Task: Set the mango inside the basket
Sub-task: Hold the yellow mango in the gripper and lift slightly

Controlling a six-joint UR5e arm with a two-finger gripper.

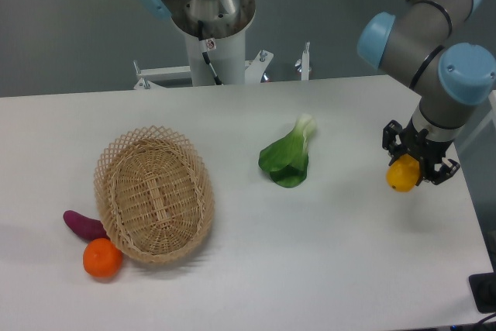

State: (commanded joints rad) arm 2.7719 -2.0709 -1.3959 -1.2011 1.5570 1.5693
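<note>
High front view over table (pixel 232 269)

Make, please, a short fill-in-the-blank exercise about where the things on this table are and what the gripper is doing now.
1. The gripper is shut on the ____.
2. The basket holds ____ inside it.
3. The purple sweet potato and the orange lie beside the ____.
4. Between basket and gripper lies a green ____.

Missing words: mango; nothing; basket; bok choy.

basket (pixel 154 194) left | bok choy (pixel 288 157) centre | mango (pixel 402 174) far right
</note>
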